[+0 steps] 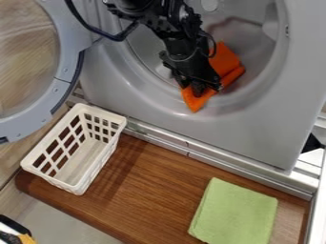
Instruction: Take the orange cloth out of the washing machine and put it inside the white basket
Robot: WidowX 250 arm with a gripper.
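Note:
The black gripper (200, 89) hangs down in front of the washing machine's round opening, over the lower part of the orange cloth (227, 62). The cloth lies slanted at the opening's lower rim, its upper part behind and right of the gripper and a pointed corner hanging just below it. Part of the cloth is hidden by the gripper. On the wooden surface at the lower left stands the white basket (96, 160), upright, with slatted sides; its visible floor holds nothing. The washing machine (255, 128) has its door open.
The round door (62, 47) stands swung out at the upper left, above the basket. A folded green cloth (235, 213) lies on the wooden surface (153, 190) at the lower right. A metal rail (210, 155) runs along the machine's base.

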